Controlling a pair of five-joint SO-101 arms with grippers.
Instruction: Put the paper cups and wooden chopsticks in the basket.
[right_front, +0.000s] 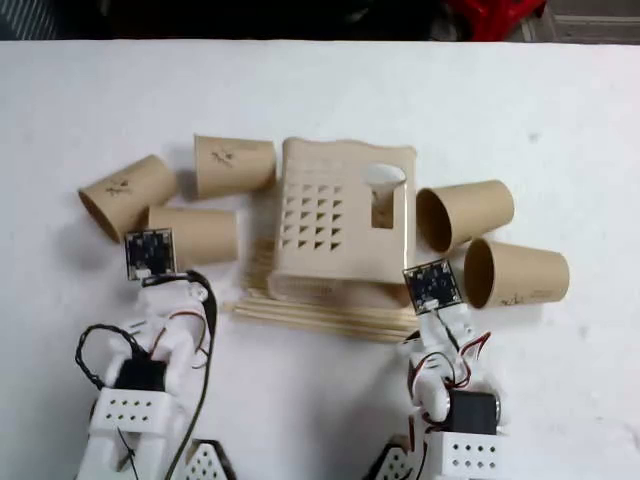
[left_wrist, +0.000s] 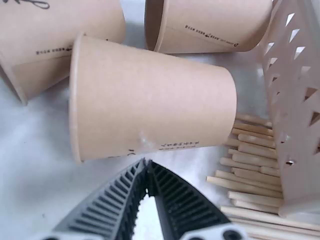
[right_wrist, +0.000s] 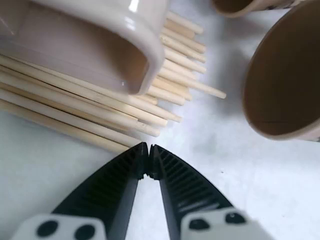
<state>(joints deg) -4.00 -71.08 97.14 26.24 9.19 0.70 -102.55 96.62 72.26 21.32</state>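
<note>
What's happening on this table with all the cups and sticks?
The job is to fill the basket; nothing is in it yet. It lies tipped over on wooden chopsticks, with five paper cups on their sides around it. The left claw sits shut by one cup, the right claw shut by the chopsticks; neither holds anything.

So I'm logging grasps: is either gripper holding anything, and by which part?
Nothing is held. The left gripper is shut and empty, near a lying paper cup; the right gripper is shut and empty, near the chopsticks.
</note>
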